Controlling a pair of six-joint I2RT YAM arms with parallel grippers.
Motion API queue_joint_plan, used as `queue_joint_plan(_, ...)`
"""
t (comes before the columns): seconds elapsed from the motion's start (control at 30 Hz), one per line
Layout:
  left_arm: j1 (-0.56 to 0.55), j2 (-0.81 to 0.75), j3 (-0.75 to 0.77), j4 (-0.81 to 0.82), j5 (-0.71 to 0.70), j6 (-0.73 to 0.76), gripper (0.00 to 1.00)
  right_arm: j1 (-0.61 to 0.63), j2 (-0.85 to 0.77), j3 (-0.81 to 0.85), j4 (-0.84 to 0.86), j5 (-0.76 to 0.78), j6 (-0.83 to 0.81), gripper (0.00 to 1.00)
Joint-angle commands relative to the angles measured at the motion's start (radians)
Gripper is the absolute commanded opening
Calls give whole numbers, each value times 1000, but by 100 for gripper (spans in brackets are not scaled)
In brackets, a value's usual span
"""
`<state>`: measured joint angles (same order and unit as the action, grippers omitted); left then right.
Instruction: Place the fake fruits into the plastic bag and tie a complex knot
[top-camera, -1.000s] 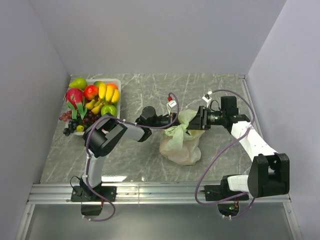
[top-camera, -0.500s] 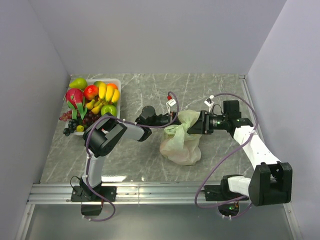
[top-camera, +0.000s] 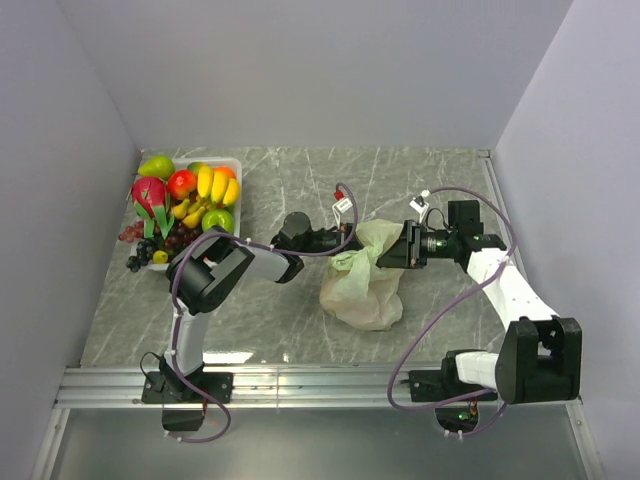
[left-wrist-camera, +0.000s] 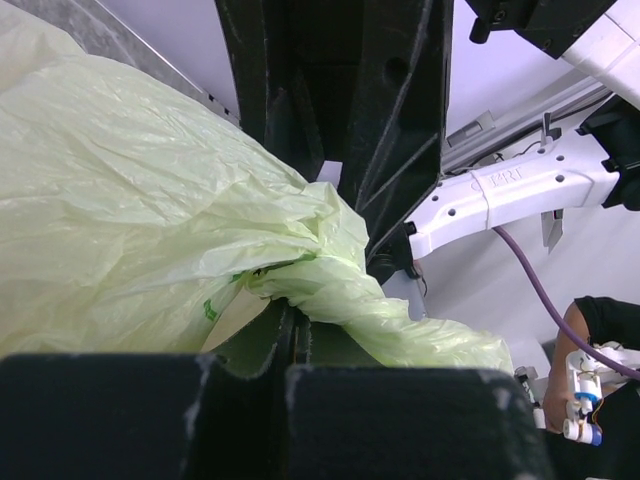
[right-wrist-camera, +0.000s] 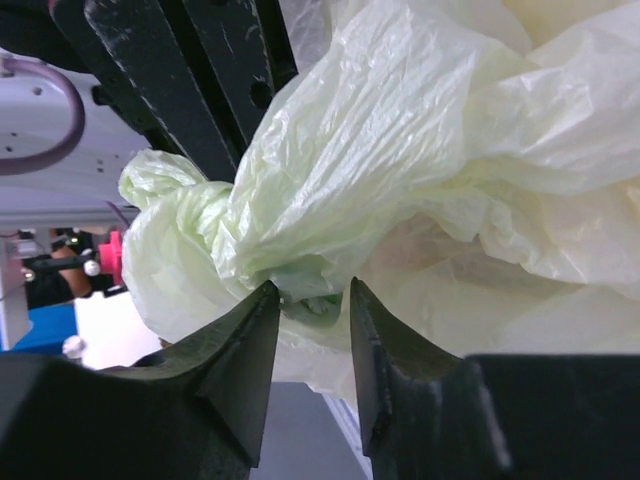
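Pale-green crinkled film: the plastic bag (top-camera: 368, 290), slumped on the marbled table (top-camera: 290, 330) about midway between the two arms; body bulging toward the near edge; contents not legible through the film; gathered top (top-camera: 352, 262) on the far side, drawn into a twisted strand whose long axis runs roughly across the table, left to right, from one tool to the other.
Left gripper (top-camera: 347, 246): at the strand's left end; clenched, a rope of film pinched in its closed jaws, as its wrist view shows.
Right gripper (top-camera: 397, 252): at the bag's far right shoulder, facing the left one; jaws a little apart with a bunch of film between the tips; whether they bite or merely straddle it cannot be told.
Both tools touch the bag, neither clearly nearer; the coming pull or wrap, by judgement, turns on that shared left-right line.
Fake fruits (top-camera: 185, 200): heaped in the clear tray (top-camera: 236, 165) at the far-left corner, well apart from the bag; judged step: tying, with loading seemingly unfinished.
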<state>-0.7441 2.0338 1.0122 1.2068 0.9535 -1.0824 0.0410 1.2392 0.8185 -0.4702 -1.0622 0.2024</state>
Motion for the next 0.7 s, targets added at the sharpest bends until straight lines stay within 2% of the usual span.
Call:
queue_joint_plan(0.0, -14, -7, 29, 62, 24, 22, 1, -3, 6, 15, 84, -50, 57, 36)
queue_joint_plan(0.07, -15, -4, 31, 66, 22, 19, 1, 0, 11, 13, 87, -53, 54, 31)
queue_joint_plan(0.17, -14, -4, 35, 60, 19, 24, 1, 2, 17, 13, 61, -59, 26, 15)
queue_joint_plan(0.2, -14, -6, 37, 60, 21, 27, 1, 0, 16, 13, 51, -59, 20, 3)
queue_joint_plan(0.23, -14, -7, 37, 60, 22, 30, 0, -1, 14, 13, 39, -58, 14, 0)
queue_joint_plan(0.33, -11, -12, 29, 51, 28, 41, 0, 0, 2, 16, 21, -55, -11, 0)
queue_joint_plan(0.4, -8, -20, 22, 34, 36, 50, 5, -3, -1, 25, 15, -56, -26, 0)
queue_joint_plan(0.43, -5, -24, 17, 27, 39, 61, 8, -6, -3, 30, 2, -58, -32, 0)
queue_joint_plan(0.47, 3, -38, 13, 13, 39, 71, 17, -7, -3, 37, -4, -56, -49, 0)
queue_joint_plan(0.57, 38, -96, -18, -88, 42, 142, 29, -7, -12, 53, -28, -47, -87, 0)
queue_joint_plan(0.63, 66, -139, -43, -239, 47, 237, 33, -7, -21, 60, -53, -39, -110, 0)
queue_joint_plan(0.67, 101, -186, -50, -298, 50, 269, 38, -7, -23, 71, -61, -39, -133, 0)
